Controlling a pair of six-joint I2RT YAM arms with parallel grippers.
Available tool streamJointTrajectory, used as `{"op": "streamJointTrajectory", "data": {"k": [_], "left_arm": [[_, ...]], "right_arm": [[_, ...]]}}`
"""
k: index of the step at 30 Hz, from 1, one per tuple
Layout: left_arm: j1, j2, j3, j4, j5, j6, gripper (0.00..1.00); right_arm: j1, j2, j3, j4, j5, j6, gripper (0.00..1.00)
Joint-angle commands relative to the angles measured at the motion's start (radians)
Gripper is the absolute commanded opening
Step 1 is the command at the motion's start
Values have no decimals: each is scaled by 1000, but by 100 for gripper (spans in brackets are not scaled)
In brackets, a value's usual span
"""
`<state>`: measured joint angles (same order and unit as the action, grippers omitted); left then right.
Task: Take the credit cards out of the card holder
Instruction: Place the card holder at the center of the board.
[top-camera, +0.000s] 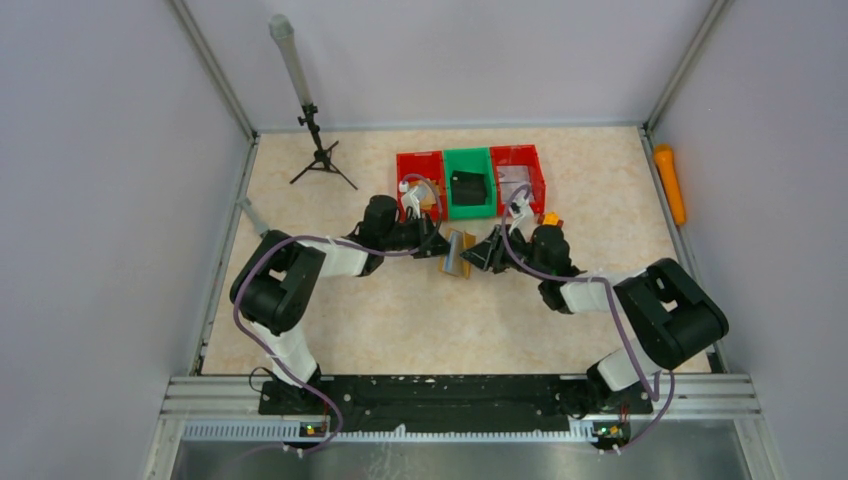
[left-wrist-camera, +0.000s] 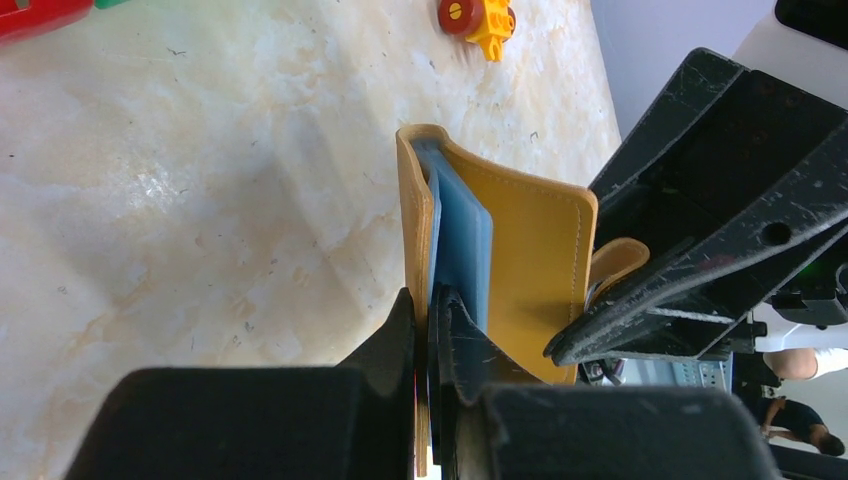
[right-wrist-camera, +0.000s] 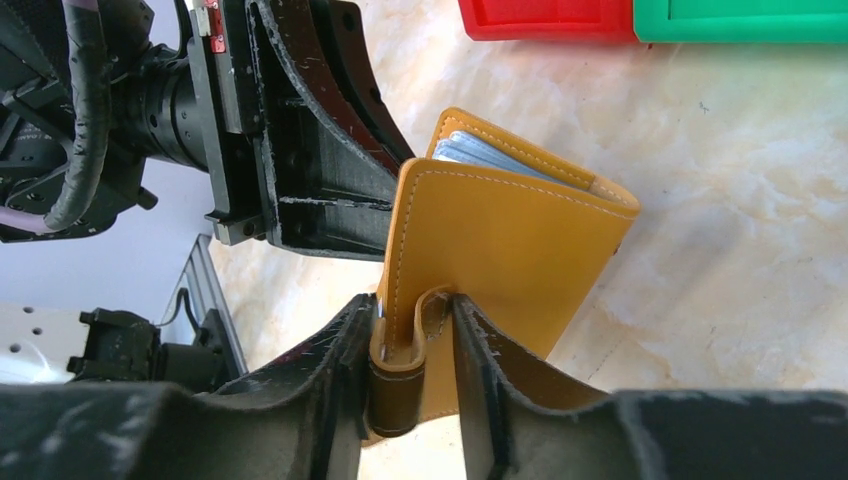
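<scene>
The left claw (left-wrist-camera: 428, 302) is pinching narrowly shut on one leaf of the card holder (left-wrist-camera: 525, 265), its black fingers (left-wrist-camera: 395, 335) pressing the mustard leather from both sides. The right claw (right-wrist-camera: 412, 308) is partly open around the holder's small side tab, which is sitting looped between its two pads (not both are touching the leather). Between the two claws the card holder is standing on edge and gaping partly open. The credit cards (left-wrist-camera: 465, 240), pale blue-grey in the wrist views, are sitting inside it, with their edges showing at the open mouth. Seen from above, the holder is sitting around the middle of the bench (top-camera: 400, 320), about midway between its left and right edges. Whether it is touching the bench cannot be told.

Just beyond it, three bins are lining the far edge side by side. The left red bin (top-camera: 420, 156) is partly hidden by the left arm, so its contents are unclear. The green bin (top-camera: 468, 152) is holding a black object (top-camera: 468, 187). The right red bin (top-camera: 515, 150) is holding something pale, too small to make out. A yellow toy block (left-wrist-camera: 478, 17) with a red end is lying on the bench near the right red bin. A black tripod (top-camera: 322, 158) is standing near the far left corner, and an orange object (top-camera: 670, 183) is lying along the right edge near the far right corner.
</scene>
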<state>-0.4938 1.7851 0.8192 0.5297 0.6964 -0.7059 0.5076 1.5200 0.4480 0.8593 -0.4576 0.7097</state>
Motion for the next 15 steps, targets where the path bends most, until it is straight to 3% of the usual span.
{"op": "streamJointTrajectory", "data": {"k": [1,5,12,15], "left_arm": [[-12,-46,14,75,43,-3,0],[-12,-56,9,82,44,-6,0],[-5,-58,12,48,21,5,3],[-3,-54,16,33,15,7,17]], "right_arm": [[5,-7,51,25,-10,-18,39],[5,-29,58,-57,52,-52,43],[-20,-53,63,-179,170,-64,15],[-26,-43,74,-214,180,-69,13]]}}
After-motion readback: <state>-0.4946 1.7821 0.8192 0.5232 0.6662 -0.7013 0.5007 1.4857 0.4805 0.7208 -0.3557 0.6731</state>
